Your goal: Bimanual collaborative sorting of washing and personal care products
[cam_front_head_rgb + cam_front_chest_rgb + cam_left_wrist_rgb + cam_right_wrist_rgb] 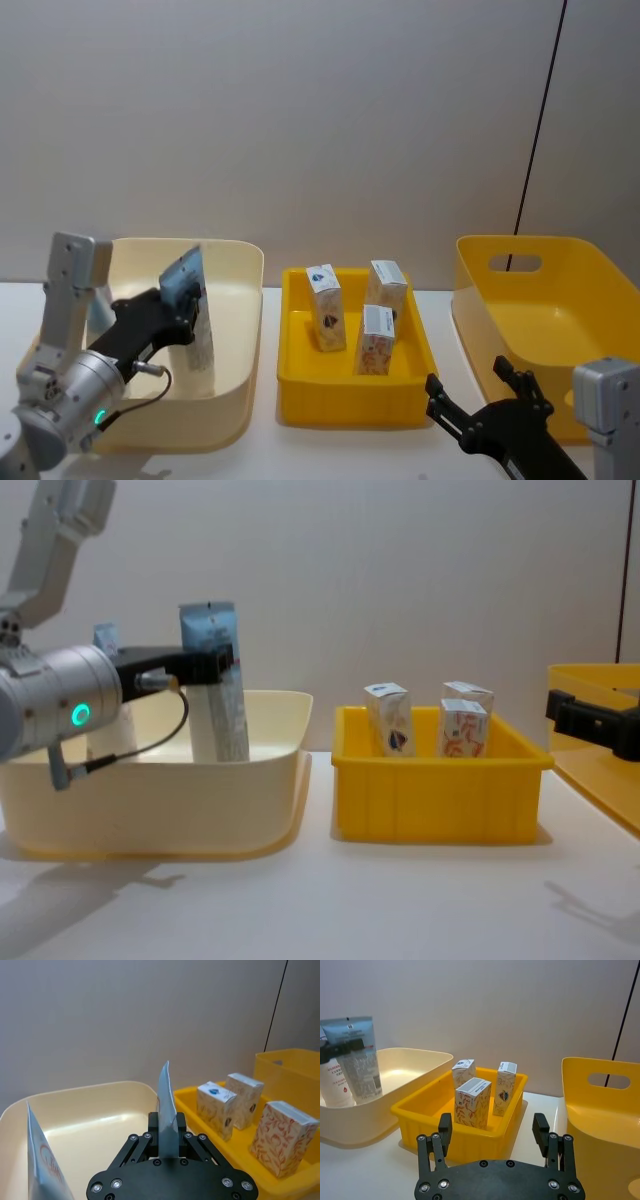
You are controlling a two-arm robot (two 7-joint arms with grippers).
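1. Head view: the left gripper is clamped on a pale-blue tube near its crimped top; the tube tilts, its lower end inside the cream tub; a yellow tray in the middle holds three upright cartons; a yellow bin stands at the right, well apart from the tub; the right gripper hangs low near the front between tray and bin, spread wide with nothing in it; a strip of white surface runs between tub and tray; behind is a grey wall with a black cable hanging down it.
2. Left wrist view: both fingers press the tube, seen edge-on; a second tube stands at the tub's near wall; bare tub floor lies between them; the cartons stand beyond the rim.
3. Right wrist view: the right gripper is wide open and empty; the tray's wall and the cartons lie ahead; the bin stands close alongside.
4. Chest view: the held tube rises above the tub rim; whether it touches the floor is hidden; the second tube shows behind the left arm; the right gripper sits at the right edge before the bin; open surface fills the foreground.
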